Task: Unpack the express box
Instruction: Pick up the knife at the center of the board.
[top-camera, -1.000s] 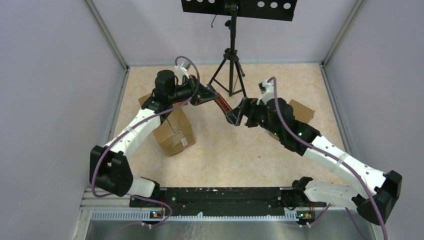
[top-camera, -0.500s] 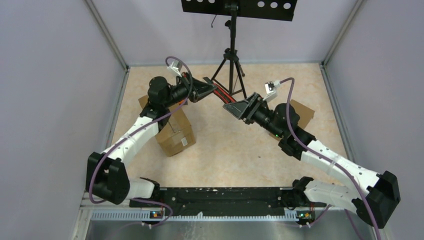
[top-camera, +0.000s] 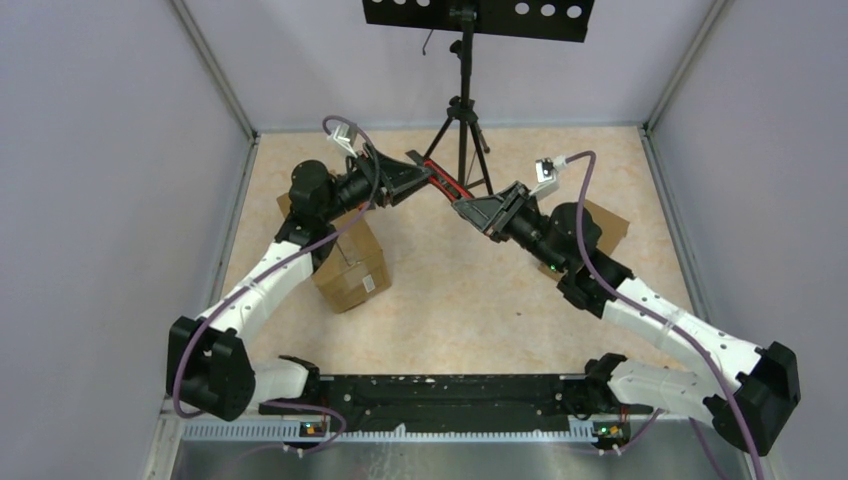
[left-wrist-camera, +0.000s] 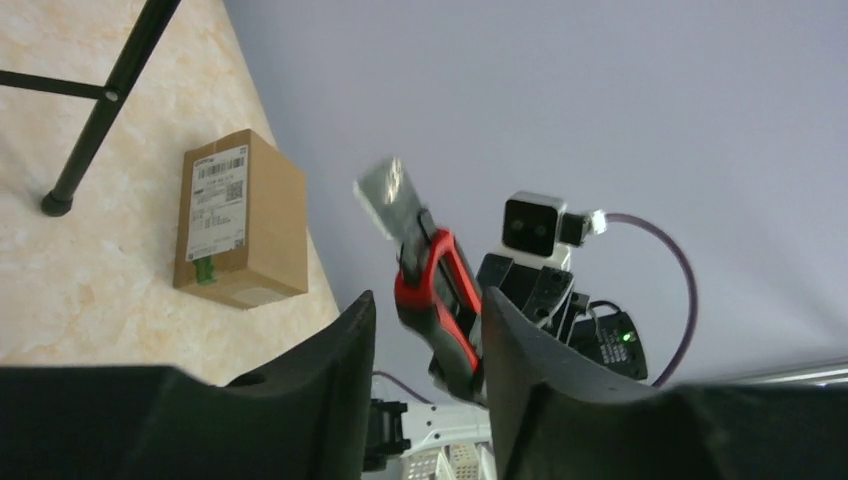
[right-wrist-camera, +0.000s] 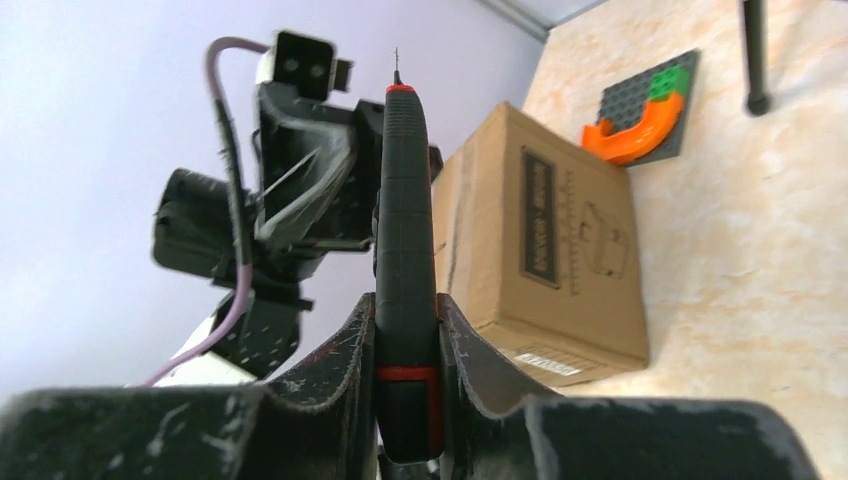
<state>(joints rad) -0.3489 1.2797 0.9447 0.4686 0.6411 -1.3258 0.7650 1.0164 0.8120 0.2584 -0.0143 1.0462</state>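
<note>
My right pincer (right-wrist-camera: 405, 300) is clenched on the utility knife (right-wrist-camera: 404, 190). Both fingers press the black handle around its red band, and the knife stands straight out past them, its thin blade edge at the far end. My left pincer (left-wrist-camera: 428, 300) is released, its two fingers (left-wrist-camera: 340, 370) spread. In the left wrist view the red-and-black handle crosses the gap between them, close to the finger at 3 o'clock, and I cannot tell whether it touches. The grey blade (left-wrist-camera: 385, 192) pokes out toward 11 o'clock there.

From above, both pincers are raised over the table (top-camera: 450, 290) and meet nose to nose at about 12 o'clock from its middle. The left reaches in from 10 o'clock and the right from 4 o'clock, with the knife bridging them.

The left box (top-camera: 352, 265) rests on the table at 9 o'clock from the middle, under my left forearm, with a white label on its near side. The right box (top-camera: 606, 222) sits at 3 o'clock, partly hidden behind my right arm; the left wrist camera shows a shipping label on its side face. Both boxes are well apart from the knife. A tripod (top-camera: 462, 105) stands at 12 o'clock near the far wall. In the right wrist view, a dark plate (right-wrist-camera: 630, 90) carrying an orange and green piece (right-wrist-camera: 640, 130) lies beyond the left box
</note>
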